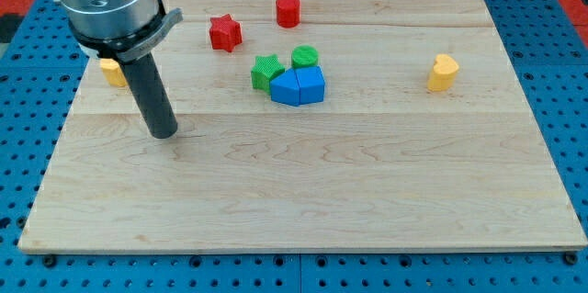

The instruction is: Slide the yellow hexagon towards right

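Observation:
A yellow heart-shaped block (442, 73), not the hexagon, stands at the view's right on the wooden board (303, 210). A second yellow block (112, 73) sits near the board's left edge, partly hidden behind the arm, so its shape cannot be made out. My tip (164, 134) rests on the board at the left, just below and right of that second yellow block and apart from it. It is far left of the right-hand yellow block.
A red star (224, 32) and a red cylinder-like block (288, 10) lie near the top. A green star (265, 72), a green round block (304, 57) and two blue blocks (299, 85) cluster at the upper middle.

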Robot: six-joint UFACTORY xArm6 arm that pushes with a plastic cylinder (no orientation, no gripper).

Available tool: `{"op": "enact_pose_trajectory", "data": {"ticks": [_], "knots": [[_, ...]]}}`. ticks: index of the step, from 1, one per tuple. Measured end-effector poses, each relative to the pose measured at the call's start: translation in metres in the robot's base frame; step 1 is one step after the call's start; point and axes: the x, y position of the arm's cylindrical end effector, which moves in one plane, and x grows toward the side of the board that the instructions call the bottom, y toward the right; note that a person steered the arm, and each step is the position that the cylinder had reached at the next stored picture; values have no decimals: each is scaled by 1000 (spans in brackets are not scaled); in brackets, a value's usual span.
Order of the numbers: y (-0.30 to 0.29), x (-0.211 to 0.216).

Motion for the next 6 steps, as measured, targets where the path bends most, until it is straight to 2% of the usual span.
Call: {"op": "enact_pose_trajectory", "data": {"ticks": [1, 2, 3, 5, 6], "knots": [[-58, 0], [-122, -32], [-138, -66], [-137, -97], [-88, -102]]}}
